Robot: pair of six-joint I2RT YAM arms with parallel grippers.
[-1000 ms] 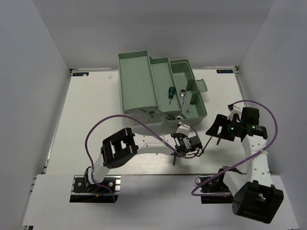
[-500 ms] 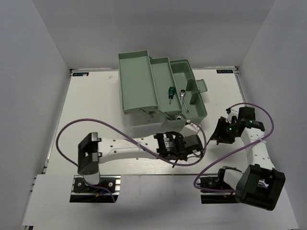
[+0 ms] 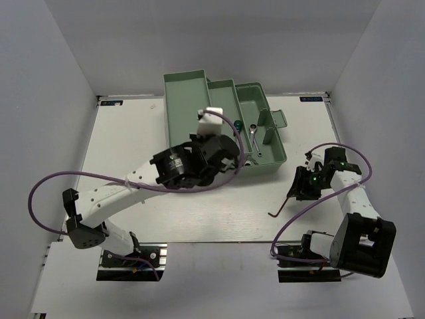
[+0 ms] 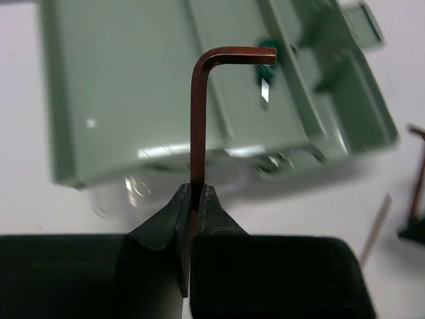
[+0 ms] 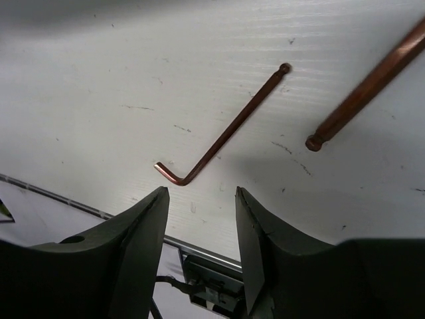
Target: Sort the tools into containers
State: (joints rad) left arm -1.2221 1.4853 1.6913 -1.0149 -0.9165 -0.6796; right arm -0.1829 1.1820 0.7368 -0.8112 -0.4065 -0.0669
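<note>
The left gripper [image 4: 197, 189] is pinching the long leg of a reddish-brown hex key [image 4: 199, 119], jaws closed hard on it and the bent end pointing away from the wrist. It is hanging over the mint-green toolbox [image 3: 189, 119], which is sitting open at the middle of the far edge of the table [image 3: 133, 146]. Which compartment the key is heading for I cannot tell.

Inside the box a green-handled screwdriver [image 3: 236, 127] and a silver wrench [image 3: 255, 132] are already lying in the right-hand compartments, so part of the sorting appears to be finished. The wide tray on the left is looking bare.

The right gripper [image 5: 199, 193] is hovering low near the right edge with its fingers spread apart and gripping nothing. Just beyond its tips a loose hex key [image 5: 226, 133] is lying flat on the table toward the near right corner, and a second loose key [image 5: 372, 83] is lying close beside it. So at least three keys are yet to be placed — one in the air, two on the table. The remaining tools are not showing clearly.
</note>
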